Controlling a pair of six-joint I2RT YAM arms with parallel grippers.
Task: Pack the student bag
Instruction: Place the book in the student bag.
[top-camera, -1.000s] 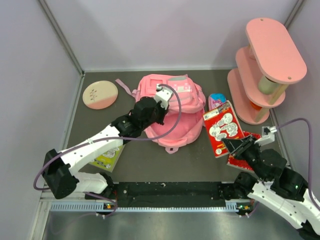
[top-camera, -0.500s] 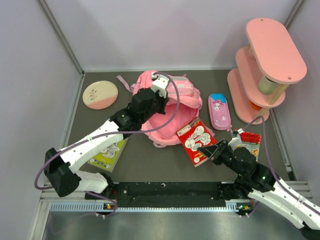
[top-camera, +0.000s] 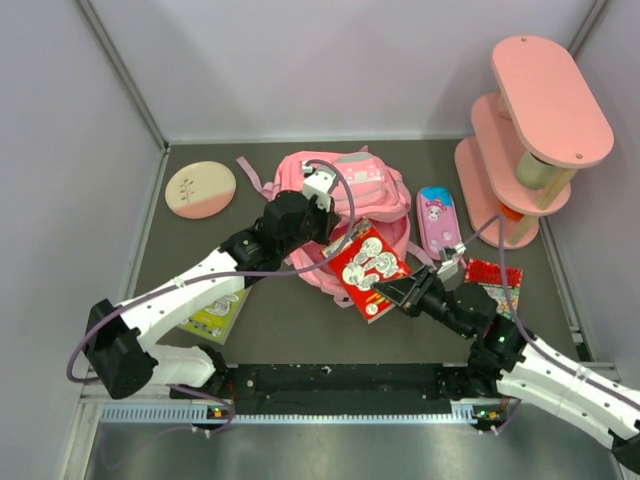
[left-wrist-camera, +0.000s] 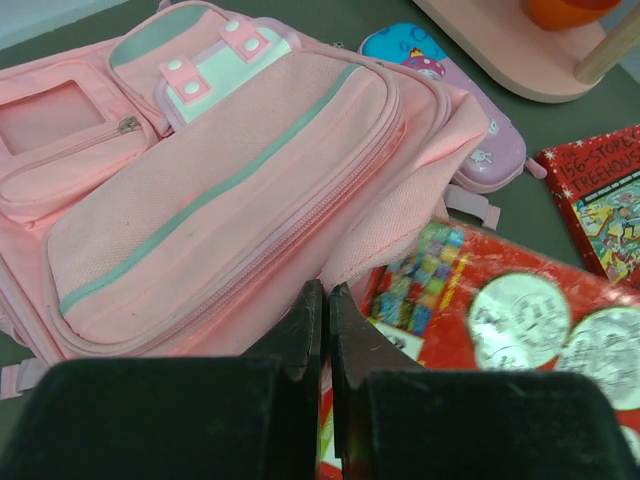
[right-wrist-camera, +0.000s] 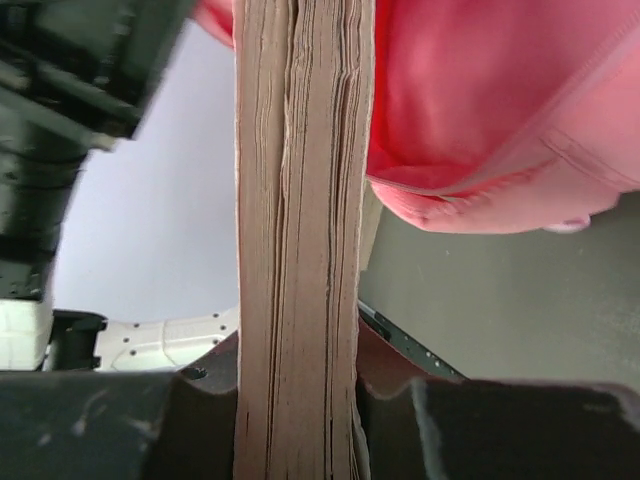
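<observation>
Top external view: a dark grey worktop (top-camera: 290, 325) boxed in by pale lilac walls (top-camera: 300, 60). The student bag (top-camera: 370, 190) lies at its back middle, a pink tiered shelf (top-camera: 550, 90) stands in the back right corner, and a round plate (top-camera: 200, 188) sits back left. The right gripper (top-camera: 392, 293) clamps a red book (top-camera: 370, 262) that overlaps the bag. Only the right wrist view shows its page edges pinched between the fingers. The left wrist view shows the left gripper (left-wrist-camera: 327, 300), jaws pressed together at the bag's near edge.

Student bag (top-camera: 380, 195): large pink fabric backpack, mint green zipper strips, lying mid-table, front pockets facing up.
</observation>
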